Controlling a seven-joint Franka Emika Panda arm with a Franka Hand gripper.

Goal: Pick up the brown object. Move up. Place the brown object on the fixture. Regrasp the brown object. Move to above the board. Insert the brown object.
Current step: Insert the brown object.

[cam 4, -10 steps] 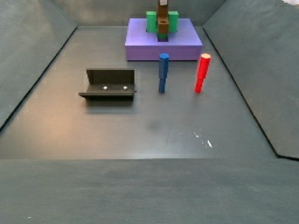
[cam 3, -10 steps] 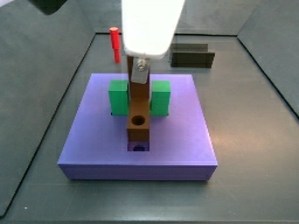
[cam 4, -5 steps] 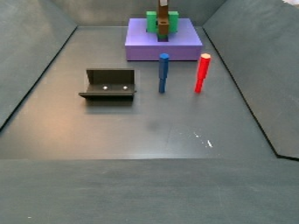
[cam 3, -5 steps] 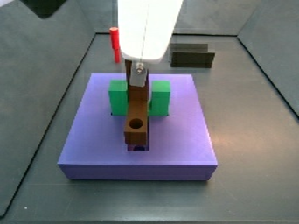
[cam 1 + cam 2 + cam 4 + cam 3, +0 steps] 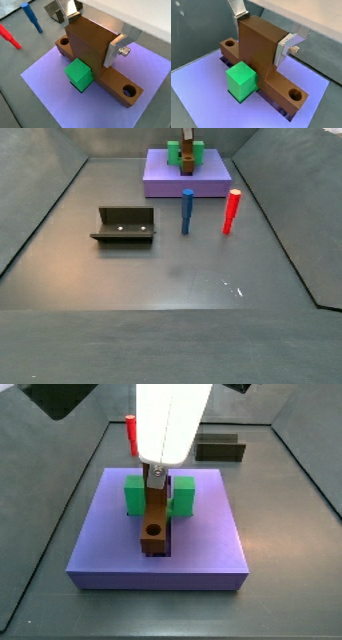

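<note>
Between the gripper (image 5: 93, 30) jaws — clamped — sits the brown object (image 5: 261, 55); its base hides the board's (image 5: 214, 534) groove.

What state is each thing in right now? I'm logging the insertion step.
gripper: shut on the brown object's upright part, above the board
brown object: gripped, bar just above the board's groove
board: flat, groove not yet filled
green block: upright on the board
fixture: unoccupied
red peg: upright
blue peg: upright
</note>
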